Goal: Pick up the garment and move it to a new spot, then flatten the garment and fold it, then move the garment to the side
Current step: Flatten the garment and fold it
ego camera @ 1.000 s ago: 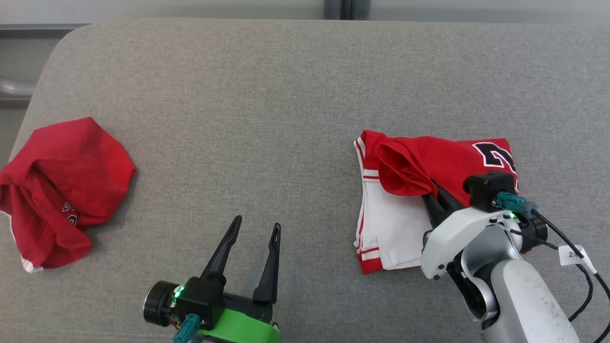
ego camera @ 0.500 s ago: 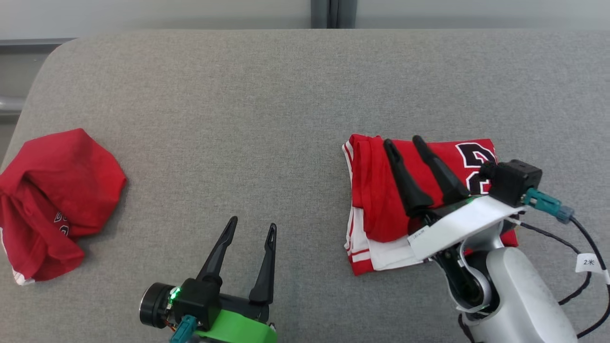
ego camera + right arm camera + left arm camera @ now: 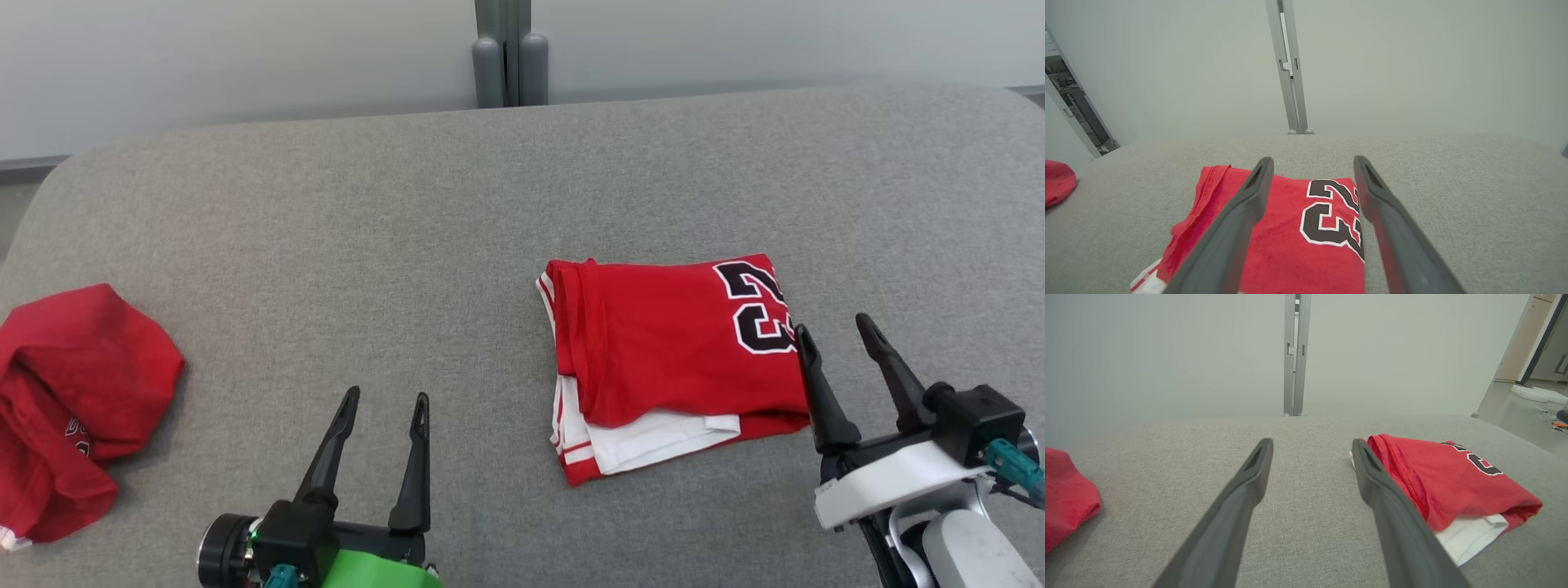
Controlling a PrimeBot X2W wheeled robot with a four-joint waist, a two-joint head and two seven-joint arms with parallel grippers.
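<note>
Left gripper point(image 3: 387, 396): low at the near edge of the surface point(image 3: 367, 245), left of middle. Fingers spread, nothing between them, pointing toward the far edge. Reads as a parked pose, kept clear of the cloth.

Right gripper point(image 3: 832, 324): near edge, toward the right corner, on a pale forearm rising from below. Fingers spread and empty. The tips stand just beside the right border of the folded garment point(image 3: 669, 343), at its numbered end. They do not touch the cloth.

Folded garment: red jersey, a compact flat rectangle right of the surface's middle. "23" in black at its right end, a white layer showing at its near-left corner. Nothing grips it. The fold looks finished, so probably only the shift aside remains. The right arm sits well placed for that.

Crumpled garment point(image 3: 73, 384): a red heap at the left edge, well apart, bunched, likely out of the working area.

Beyond the far edge: a grey post point(image 3: 502, 65) against a pale wall.
</note>
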